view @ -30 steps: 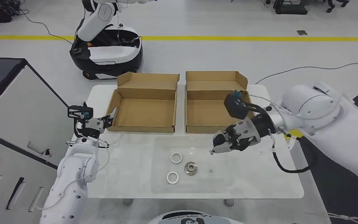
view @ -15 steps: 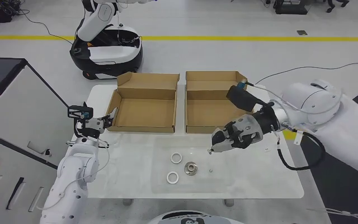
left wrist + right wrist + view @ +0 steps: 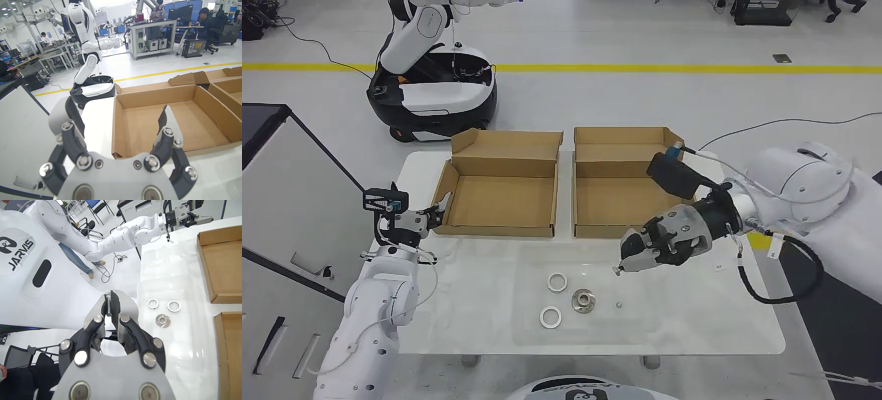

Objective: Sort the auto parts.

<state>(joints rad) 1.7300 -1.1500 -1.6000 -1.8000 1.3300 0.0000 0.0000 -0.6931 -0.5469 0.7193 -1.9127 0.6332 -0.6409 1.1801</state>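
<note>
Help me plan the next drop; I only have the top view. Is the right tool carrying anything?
Observer: Yes. The right wrist view shows the right tool shut on a threaded bolt, held lengthwise between the pads.
Operator: Is the left tool free?
Observer: The left tool is open and holds nothing. Its fingers are spread and face the cardboard box.
Operator: What is the grey piece by the rings?
Observer: It is a flanged disc with a centre hole. It lies flat and touches neither of the rings.
</note>
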